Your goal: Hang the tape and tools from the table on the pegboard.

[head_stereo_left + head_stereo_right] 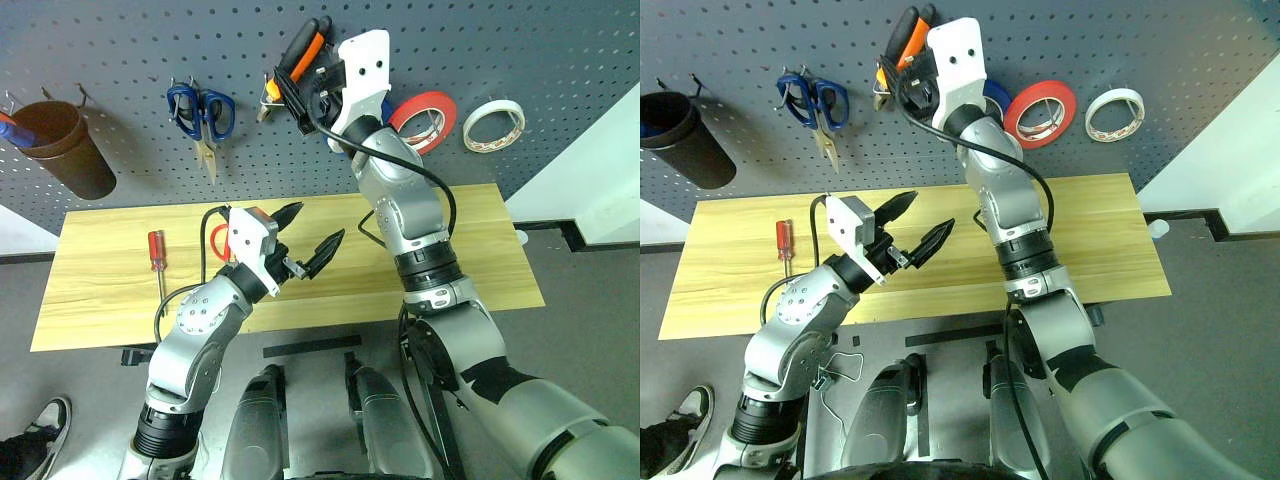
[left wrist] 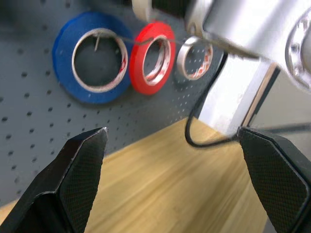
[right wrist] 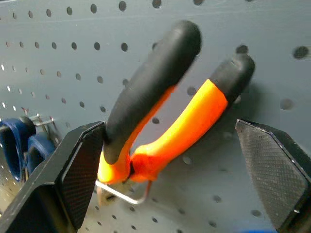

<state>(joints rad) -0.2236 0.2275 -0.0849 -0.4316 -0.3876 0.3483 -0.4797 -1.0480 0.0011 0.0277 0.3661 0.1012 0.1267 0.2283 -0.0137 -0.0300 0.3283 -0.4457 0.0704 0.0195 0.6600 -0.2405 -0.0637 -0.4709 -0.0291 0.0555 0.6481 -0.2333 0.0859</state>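
Grey pegboard [image 1: 120,50], orange-and-black pliers [image 3: 160,111] on hook, both grippers' fingers spread wide, empty.

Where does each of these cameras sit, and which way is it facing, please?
Head views: both eyes look forward and down at the table and pegboard; both arms show.
Left wrist view: along the open left gripper toward the cream tape.
Right wrist view: along the open right gripper at the hooked pliers.
Shared: the pliers appear in head and right wrist views.

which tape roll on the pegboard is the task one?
The cream-white tape, far right beside the red roll; smaller and thinner than the coloured rolls.
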